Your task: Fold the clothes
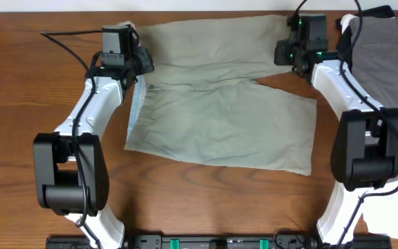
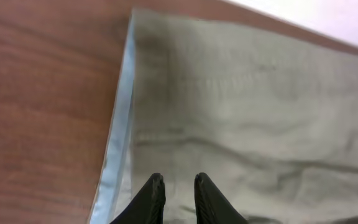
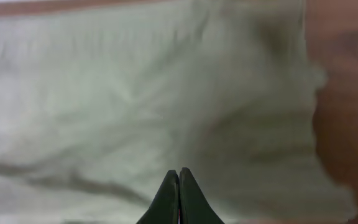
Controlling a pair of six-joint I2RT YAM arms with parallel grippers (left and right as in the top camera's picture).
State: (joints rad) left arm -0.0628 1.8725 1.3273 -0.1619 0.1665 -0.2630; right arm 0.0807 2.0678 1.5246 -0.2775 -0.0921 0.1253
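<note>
The clothes are light khaki shorts (image 1: 220, 104) spread flat on the wooden table (image 1: 19, 83), with the waistband to the left and the legs to the right. A pale blue lining strip (image 2: 114, 155) shows along the waistband edge. My left gripper (image 1: 141, 66) hovers above the far end of the waistband. In the left wrist view the left gripper (image 2: 178, 180) is closed to a narrow gap above the shorts (image 2: 241, 99). My right gripper (image 1: 282, 52) is at the far leg's hem. In the right wrist view the right gripper (image 3: 179, 171) is shut above the shorts (image 3: 135, 93).
A grey garment (image 1: 385, 62) lies at the back right beside the right arm, with a black one (image 1: 375, 14) behind it. Something white (image 1: 392, 214) lies at the front right corner. Bare wood shows to the left of the shorts and in front of them.
</note>
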